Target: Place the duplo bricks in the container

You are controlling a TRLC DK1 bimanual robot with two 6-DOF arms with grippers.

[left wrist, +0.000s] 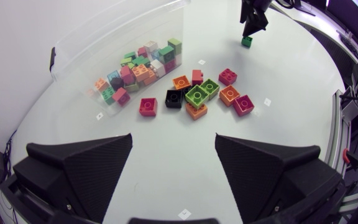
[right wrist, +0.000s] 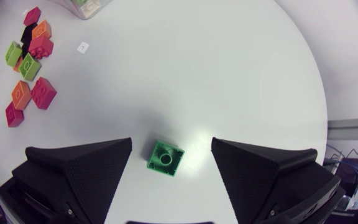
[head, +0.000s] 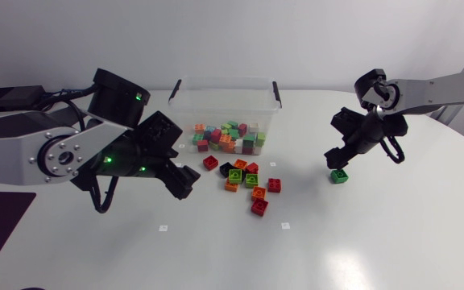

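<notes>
– As the table stands, what goes down as item one?
– Item 1: container (head: 185,113), clear plastic with black handles, at the far middle of the table (head: 377,242). Contents: a heap of mixed duplo bricks (head: 228,137) in pink, green, orange and red.
– Item 2?
– Loose bricks (head: 244,181), about ten, on the table just in front of the container. Colours: red, orange, lime green, one black. Most touch a neighbour; the red one at the left edge of the cluster sits a little apart.
– Any strays?
– Item 3: one dark green brick (right wrist: 165,158), flat on the table, well apart from the cluster, over on the right-hand side.
– And the arms?
– Item 4: right gripper (right wrist: 171,148), low over the green brick, fingers spread wide. The brick lies between them with bare table showing on both sides; neither finger touches it, so nothing is grasped.
– Last entry?
– Item 5: left gripper (left wrist: 173,142), fingers likewise parted, nothing between them. It hangs over the table to the left of the loose bricks, near them but not touching
</notes>
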